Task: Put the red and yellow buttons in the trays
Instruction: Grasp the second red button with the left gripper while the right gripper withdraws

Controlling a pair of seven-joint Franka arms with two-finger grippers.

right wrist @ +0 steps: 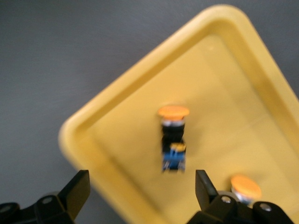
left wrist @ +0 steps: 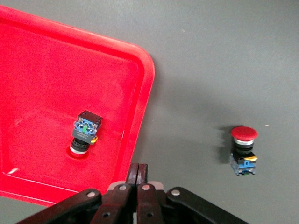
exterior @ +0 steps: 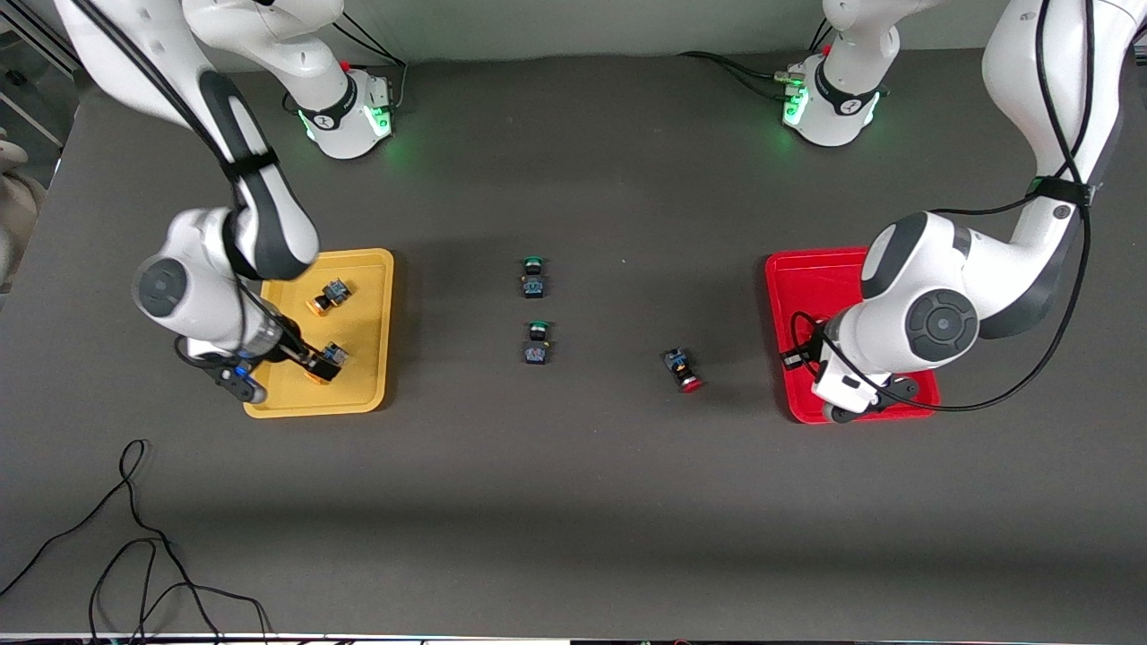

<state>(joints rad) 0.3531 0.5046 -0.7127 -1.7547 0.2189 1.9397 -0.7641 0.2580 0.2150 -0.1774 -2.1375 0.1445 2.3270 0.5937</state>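
The yellow tray (exterior: 369,394) lies toward the right arm's end and holds two orange-yellow buttons, one (exterior: 330,296) farther from the front camera and one (exterior: 328,360) nearer. My right gripper (exterior: 300,356) is open and empty, well above this tray beside the nearer button. The right wrist view shows its gripper (right wrist: 142,179), the tray (right wrist: 117,140) and both buttons (right wrist: 173,140) (right wrist: 245,186). The red tray (exterior: 806,287) lies toward the left arm's end. My left gripper (exterior: 871,401) hovers over its rim toward mid-table, shut and empty (left wrist: 138,170). One red button (left wrist: 84,133) lies in the red tray (left wrist: 56,70). Another red button (exterior: 685,369) (left wrist: 243,148) lies on the table beside the tray.
Two green-capped switches (exterior: 533,276) (exterior: 537,343) stand mid-table, one nearer the front camera than the other. A loose black cable (exterior: 134,537) curls on the table near the front edge at the right arm's end. The table is dark grey.
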